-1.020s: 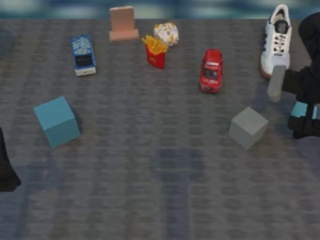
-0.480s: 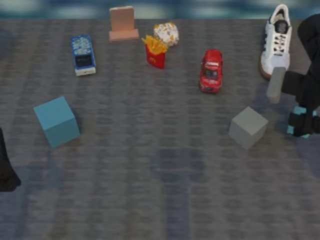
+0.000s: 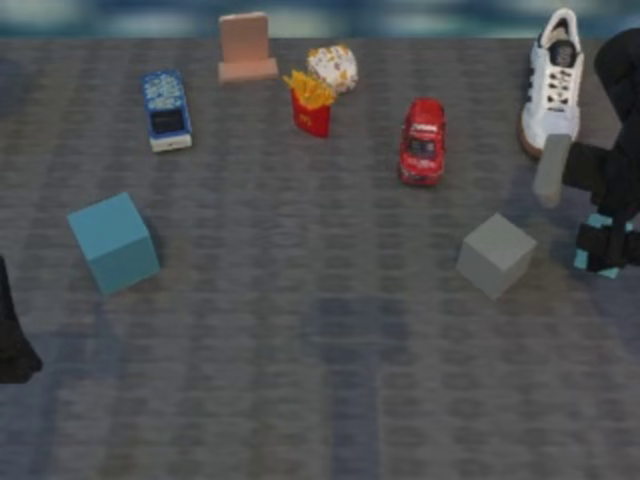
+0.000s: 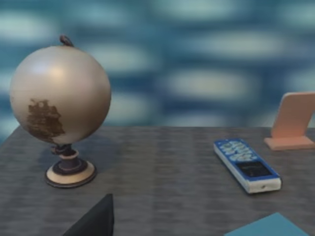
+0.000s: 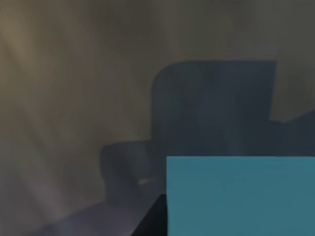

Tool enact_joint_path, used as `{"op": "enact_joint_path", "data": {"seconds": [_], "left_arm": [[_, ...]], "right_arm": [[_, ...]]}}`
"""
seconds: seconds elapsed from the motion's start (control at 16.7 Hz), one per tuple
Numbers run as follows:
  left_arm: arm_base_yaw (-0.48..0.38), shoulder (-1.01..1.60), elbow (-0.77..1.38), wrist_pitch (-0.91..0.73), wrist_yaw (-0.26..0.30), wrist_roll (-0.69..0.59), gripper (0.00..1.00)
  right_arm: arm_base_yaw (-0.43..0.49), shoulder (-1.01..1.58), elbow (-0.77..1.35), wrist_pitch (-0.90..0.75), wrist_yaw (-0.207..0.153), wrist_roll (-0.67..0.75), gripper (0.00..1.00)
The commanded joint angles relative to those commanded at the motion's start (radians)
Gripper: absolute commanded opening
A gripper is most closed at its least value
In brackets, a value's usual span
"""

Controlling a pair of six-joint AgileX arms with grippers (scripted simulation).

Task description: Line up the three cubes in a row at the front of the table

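The large blue-teal cube (image 3: pixel 112 243) sits on the table (image 3: pixel 300 330) at mid left; one corner of it (image 4: pixel 266 227) shows in the left wrist view. At mid right is the grey cube (image 3: pixel 495 254). The small turquoise cube (image 3: pixel 600 222) is at the right edge under my right gripper (image 3: pixel 605 245), which stands over it and hides most of it. The right wrist view shows this cube (image 5: pixel 241 196) close up, with a dark finger (image 5: pixel 152 219) flush against its side. My left gripper (image 3: pixel 12 345) is parked at the left edge, open and away from the cubes.
Along the back stand a tan upright block (image 3: pixel 245 47), a blue phone (image 3: pixel 165 110), a box of fries (image 3: pixel 312 103), a wrapped burger (image 3: pixel 333 66), a red toy car (image 3: pixel 423 140) and a white shoe (image 3: pixel 553 80). A globe (image 4: pixel 60 105) shows in the left wrist view.
My right gripper has come down over the small turquoise cube and now covers less of it. The other cubes and the left arm have not moved.
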Motion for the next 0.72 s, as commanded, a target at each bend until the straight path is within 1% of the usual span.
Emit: {"op": "enact_joint_path", "data": {"seconds": [0.24, 0.54, 0.72], "left_arm": [[0.0, 0.0, 0.0, 0.0, 0.0, 0.0, 1.0], [0.0, 0.0, 0.0, 0.0, 0.0, 0.0, 1.0], [0.0, 0.0, 0.0, 0.0, 0.0, 0.0, 1.0]], "right_arm": [[0.002, -0.043, 0.016, -0.052, -0.007, 0.016, 0.0], [0.006, -0.095, 0.131, -0.234, -0.008, 0.015, 0.0], [0.009, -0.116, 0.163, -0.276, -0.007, 0.017, 0.0]]}}
